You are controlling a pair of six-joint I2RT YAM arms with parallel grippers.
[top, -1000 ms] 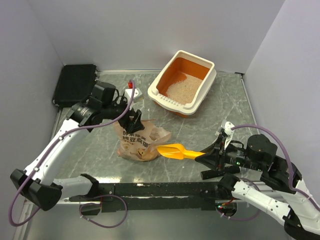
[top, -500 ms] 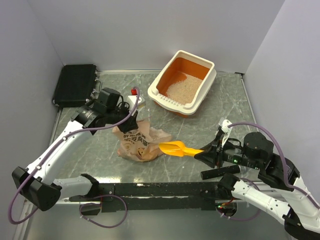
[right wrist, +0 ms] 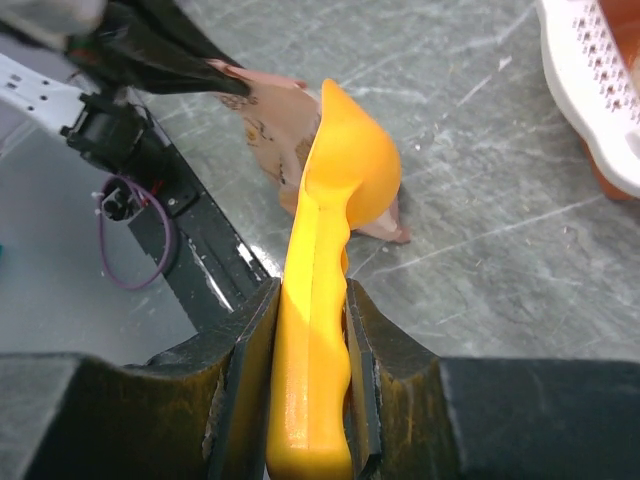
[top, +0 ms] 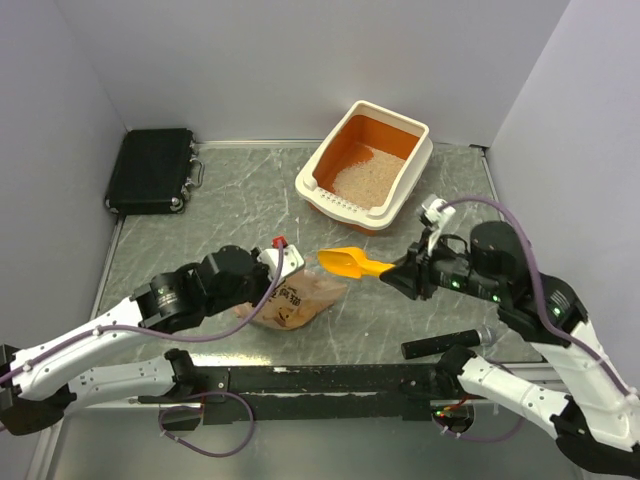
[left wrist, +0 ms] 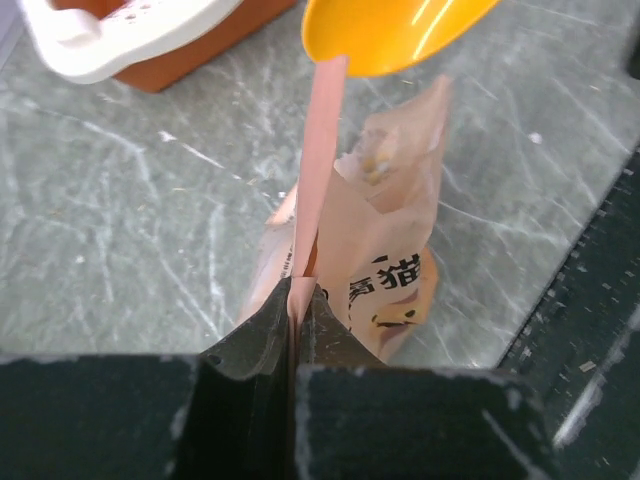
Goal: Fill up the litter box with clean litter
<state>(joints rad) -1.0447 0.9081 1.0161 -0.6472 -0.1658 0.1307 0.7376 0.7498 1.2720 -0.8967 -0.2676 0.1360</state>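
Top view: box [top: 340,202], with litter [top: 362,172] inside, sits beyond both pincers, ahead-left of the right pincer [top: 398,272], which clamps the scoop [top: 345,262] handle.
Left wrist: left pincer [left wrist: 300,292] pressed together, pinching the bag [left wrist: 390,230] edge; box ahead-left.
Right wrist: box ahead-right of the right pincer.

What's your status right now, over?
Left jaws shut on bag edge. Right jaws shut on scoop, beside bag. Litter box holds some litter. Nothing between scoop and box.
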